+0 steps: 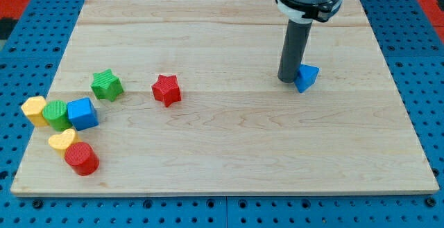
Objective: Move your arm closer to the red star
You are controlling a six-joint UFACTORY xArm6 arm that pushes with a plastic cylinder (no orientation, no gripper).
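Observation:
The red star (166,89) lies on the wooden board (229,152), left of the middle. My tip (288,80) stands far to the star's right, in the view's upper right part. It touches the left side of a small blue block (306,77). The rod rises from the tip to the arm at the view's top.
A green star (107,84) lies left of the red star. At the board's left edge sit a yellow block (33,109), a green cylinder (55,114), a blue cube (82,114), a yellow heart (62,141) and a red cylinder (82,159).

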